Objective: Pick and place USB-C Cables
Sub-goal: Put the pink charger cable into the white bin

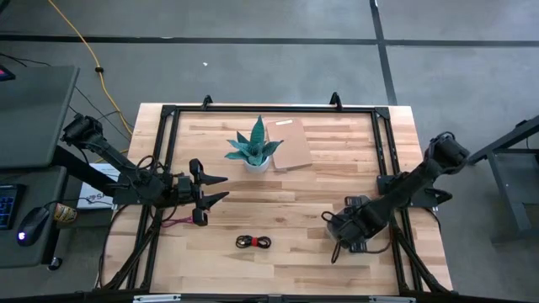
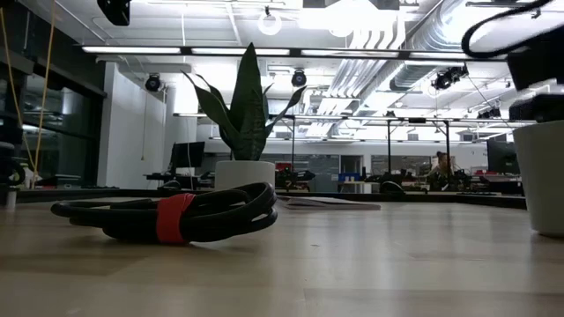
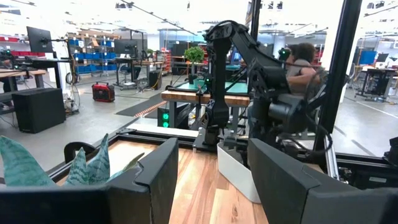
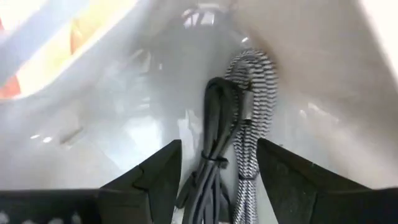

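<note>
A red-and-black USB-C cable bundle (image 1: 253, 242) (image 2: 176, 217) lies coiled on the wooden table near its front edge. A black cable (image 4: 214, 124) and a silver-grey braided cable (image 4: 252, 93) lie side by side on the bottom of the pale tray (image 4: 124, 93). My right gripper (image 1: 345, 225) (image 4: 217, 171) points down over them, open, one finger on each side and above them. My left gripper (image 1: 224, 188) (image 3: 211, 180) stands open and level at the table's left, holding nothing. A thin pink cable (image 1: 173, 221) shows under the left arm, partly hidden.
A potted plant (image 1: 255, 150) (image 2: 245, 114) stands at the table's far middle, with a brown flat card (image 1: 290, 145) beside it. The tray (image 2: 546, 176) (image 3: 239, 177) sits at the near right. A black frame (image 1: 383, 151) runs along the table's edges. A yellow cord (image 1: 84, 46) lies on the floor.
</note>
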You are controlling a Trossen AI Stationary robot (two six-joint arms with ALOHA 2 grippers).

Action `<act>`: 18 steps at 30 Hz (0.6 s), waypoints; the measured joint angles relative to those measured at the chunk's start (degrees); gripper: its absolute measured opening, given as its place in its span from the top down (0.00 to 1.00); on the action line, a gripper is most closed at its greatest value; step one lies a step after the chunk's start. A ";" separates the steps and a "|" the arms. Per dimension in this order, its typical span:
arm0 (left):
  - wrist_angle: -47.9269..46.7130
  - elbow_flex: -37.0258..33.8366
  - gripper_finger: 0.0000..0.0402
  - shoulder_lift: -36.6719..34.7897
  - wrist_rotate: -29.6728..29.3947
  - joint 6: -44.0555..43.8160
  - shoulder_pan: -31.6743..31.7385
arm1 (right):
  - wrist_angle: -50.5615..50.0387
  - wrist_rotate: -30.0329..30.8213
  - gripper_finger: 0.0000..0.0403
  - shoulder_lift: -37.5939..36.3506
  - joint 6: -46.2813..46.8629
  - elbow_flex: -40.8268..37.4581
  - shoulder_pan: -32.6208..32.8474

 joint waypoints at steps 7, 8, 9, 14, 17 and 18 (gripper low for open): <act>0.00 0.00 0.56 0.01 0.00 0.00 -0.02 | -3.50 5.24 0.50 -9.13 6.37 0.00 1.69; 0.00 0.00 0.56 0.01 0.01 -0.02 -0.02 | -3.82 5.80 0.50 -10.57 7.47 0.00 2.40; 0.00 0.00 0.56 0.01 0.01 0.00 -0.01 | -4.16 6.65 0.50 -12.12 8.63 0.00 3.24; 0.00 0.00 0.56 -0.01 -0.01 0.00 -0.02 | -4.14 15.61 0.50 -18.87 13.58 0.00 7.98; 0.01 0.00 0.56 0.01 0.00 0.00 0.00 | -2.69 24.76 0.50 -21.37 14.79 0.00 10.58; 0.00 0.00 0.56 0.01 0.01 0.00 0.00 | -1.90 27.99 0.50 -21.82 14.93 0.00 11.17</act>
